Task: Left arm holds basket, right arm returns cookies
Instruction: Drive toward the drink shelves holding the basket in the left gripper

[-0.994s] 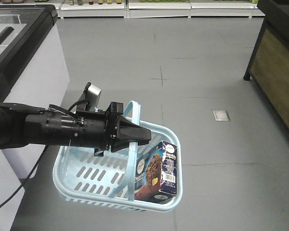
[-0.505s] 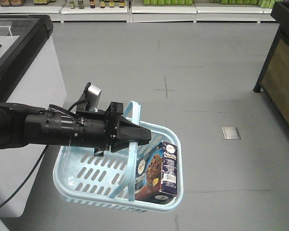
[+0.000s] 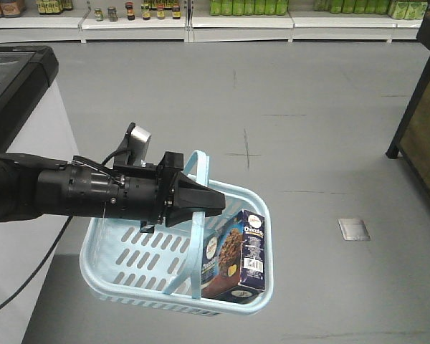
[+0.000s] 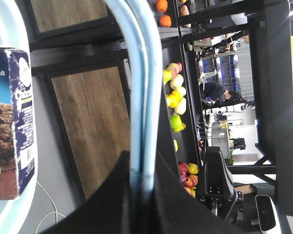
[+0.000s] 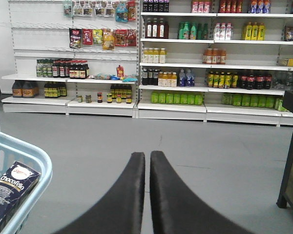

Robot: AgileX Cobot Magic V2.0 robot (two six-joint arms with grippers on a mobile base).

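Pinches the hoop handle (image 3: pixel 194 252) of the light blue basket (image 3: pixel 100 247) with the left hand (image 3: pixel 204 203), black fingers closed on it from both sides, over grey floor (image 3: pixel 308 129). Carries the cookies (image 3: pixel 233 254) inside that basket: dark navy box standing on end at the end away from the arm, barcode side outward. Holds the right hand (image 5: pixel 147 161) pressed nearly together, a thin slit between its fingers, nothing in it, near the basket's rim, aimed at store shelves (image 5: pixel 205 66) of bottles.
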